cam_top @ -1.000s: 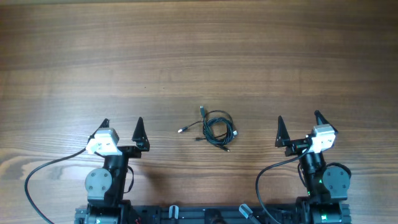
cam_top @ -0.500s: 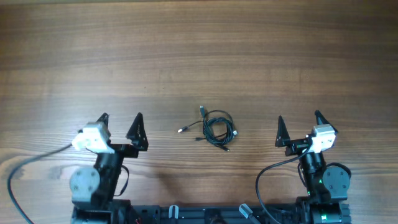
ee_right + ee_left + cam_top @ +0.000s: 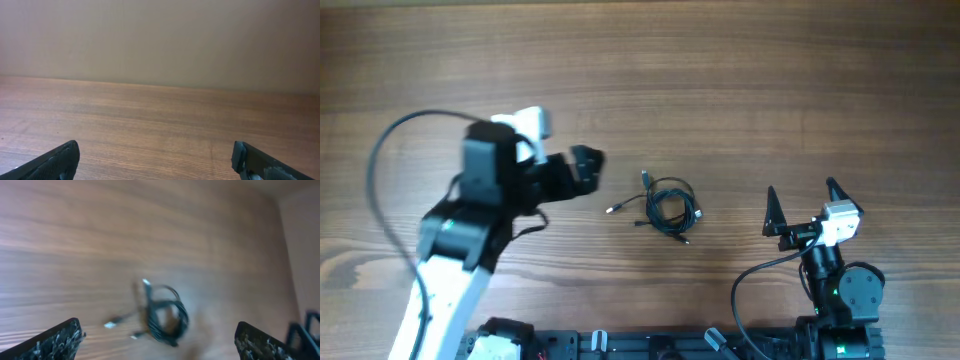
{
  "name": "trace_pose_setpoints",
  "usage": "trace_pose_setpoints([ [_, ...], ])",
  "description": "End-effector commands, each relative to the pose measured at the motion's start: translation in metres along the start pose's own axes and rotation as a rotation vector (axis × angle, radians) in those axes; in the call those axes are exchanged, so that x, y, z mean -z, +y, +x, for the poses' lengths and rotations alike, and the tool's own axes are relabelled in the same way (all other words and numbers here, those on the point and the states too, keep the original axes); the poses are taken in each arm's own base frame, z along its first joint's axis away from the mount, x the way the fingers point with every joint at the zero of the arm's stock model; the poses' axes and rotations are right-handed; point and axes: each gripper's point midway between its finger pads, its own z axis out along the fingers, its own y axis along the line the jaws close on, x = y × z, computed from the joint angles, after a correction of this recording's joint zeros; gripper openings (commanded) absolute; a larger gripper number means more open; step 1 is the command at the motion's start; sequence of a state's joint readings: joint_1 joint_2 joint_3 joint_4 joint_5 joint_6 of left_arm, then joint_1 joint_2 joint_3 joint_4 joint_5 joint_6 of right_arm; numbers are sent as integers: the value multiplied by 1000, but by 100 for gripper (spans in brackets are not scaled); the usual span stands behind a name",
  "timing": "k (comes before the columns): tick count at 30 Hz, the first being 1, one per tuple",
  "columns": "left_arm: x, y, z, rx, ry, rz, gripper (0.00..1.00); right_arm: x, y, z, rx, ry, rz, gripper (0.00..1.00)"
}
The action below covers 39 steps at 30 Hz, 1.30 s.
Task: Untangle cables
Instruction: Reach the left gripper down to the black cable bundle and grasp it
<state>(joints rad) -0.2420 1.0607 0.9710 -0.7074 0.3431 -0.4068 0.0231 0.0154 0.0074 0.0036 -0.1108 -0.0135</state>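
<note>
A small tangle of black cables [image 3: 668,207] with light plug ends lies on the wooden table near the middle. It also shows, blurred, in the left wrist view [image 3: 164,314], below and between the jaws. My left gripper [image 3: 586,165] is open and empty, raised just left of the tangle. My right gripper [image 3: 802,207] is open and empty at its rest spot, to the right of the tangle. The right wrist view shows only bare table between the jaw tips [image 3: 155,162].
The wooden table [image 3: 720,90] spreads wide around the cables. The black arm mounts [image 3: 660,345] line the near edge. A plain wall [image 3: 160,40] stands beyond the table's far edge.
My left arm has lifted from its rest spot and swung forward and right, toward the tangle. The right arm and the cables have not moved.
</note>
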Motion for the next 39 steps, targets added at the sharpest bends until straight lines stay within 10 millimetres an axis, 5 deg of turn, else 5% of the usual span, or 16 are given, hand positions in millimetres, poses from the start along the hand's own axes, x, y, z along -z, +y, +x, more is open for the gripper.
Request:
trace_pose_setpoints([
  [1, -31, -38, 19, -33, 123, 118, 100, 1, -1, -2, 11, -11, 7, 100],
  [8, -84, -53, 76, -12, 358, 102, 100, 1, -1, -2, 12, -11, 7, 100],
  [12, -109, -12, 97, 261, 363, -201, 100, 1, -1, -2, 11, -11, 7, 100],
  [16, -129, 1, 118, 366, 377, -324, 97, 1, -1, -2, 11, -11, 7, 100],
  [27, -174, 1, 141, 357, 371, -359, 75, 1, -1, -2, 11, -11, 7, 100],
  [35, -181, 11, 143, 352, 360, -397, 25, 1, -1, -2, 12, -11, 7, 100],
  [37, -181, 13, 142, 348, 346, -407, 5, 1, -1, -2, 12, -11, 7, 100],
  [39, -181, 15, 140, 345, 340, -412, 4, 1, -1, -2, 12, -11, 7, 100],
])
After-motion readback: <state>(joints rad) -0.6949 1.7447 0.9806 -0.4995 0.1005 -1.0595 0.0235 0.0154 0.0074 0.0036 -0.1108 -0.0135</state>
